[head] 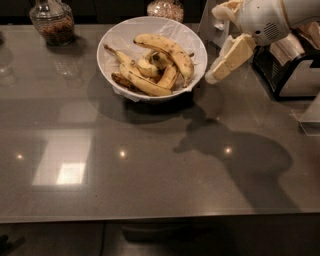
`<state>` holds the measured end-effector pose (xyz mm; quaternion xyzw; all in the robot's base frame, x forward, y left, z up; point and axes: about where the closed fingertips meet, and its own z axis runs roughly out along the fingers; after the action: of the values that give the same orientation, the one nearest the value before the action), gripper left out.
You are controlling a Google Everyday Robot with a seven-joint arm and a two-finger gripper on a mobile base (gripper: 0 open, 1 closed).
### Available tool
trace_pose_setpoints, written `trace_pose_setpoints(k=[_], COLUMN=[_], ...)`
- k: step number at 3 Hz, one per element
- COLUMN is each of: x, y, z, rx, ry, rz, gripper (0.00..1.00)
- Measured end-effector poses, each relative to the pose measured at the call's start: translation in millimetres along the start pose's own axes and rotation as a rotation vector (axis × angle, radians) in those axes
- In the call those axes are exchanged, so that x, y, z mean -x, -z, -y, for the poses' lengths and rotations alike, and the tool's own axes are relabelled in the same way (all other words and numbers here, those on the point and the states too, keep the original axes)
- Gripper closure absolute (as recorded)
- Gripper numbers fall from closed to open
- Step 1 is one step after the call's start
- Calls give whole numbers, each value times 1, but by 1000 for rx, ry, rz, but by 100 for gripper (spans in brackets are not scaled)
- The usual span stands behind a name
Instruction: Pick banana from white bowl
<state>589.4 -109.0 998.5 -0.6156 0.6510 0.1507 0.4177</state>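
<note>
The white bowl (118,39) stands on the grey counter at the back centre and holds several bananas. The banana (173,50), the biggest one, long, curved and brown-speckled, lies on top along the bowl's right side. Slimmer yellow bananas (142,82) and a small dark one (121,80) lie beneath and to its left. My gripper (213,45) hangs just right of the bowl's rim, at about rim height. It is open and empty, with one cream finger (231,56) pointing down-left and the other finger (224,10) higher up.
A glass jar with brown contents (52,22) stands at the back left, and another jar (165,7) stands behind the bowl. A black appliance (289,67) sits at the right edge, with a clear plastic piece (311,116) in front of it.
</note>
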Motion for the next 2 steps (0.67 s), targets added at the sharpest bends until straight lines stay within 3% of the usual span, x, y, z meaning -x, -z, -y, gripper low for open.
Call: trace_pose_setpoints(k=[2], x=[-23], y=[-37], z=[53], rx=[7], ry=[-83], rz=[-12], gripper=[0])
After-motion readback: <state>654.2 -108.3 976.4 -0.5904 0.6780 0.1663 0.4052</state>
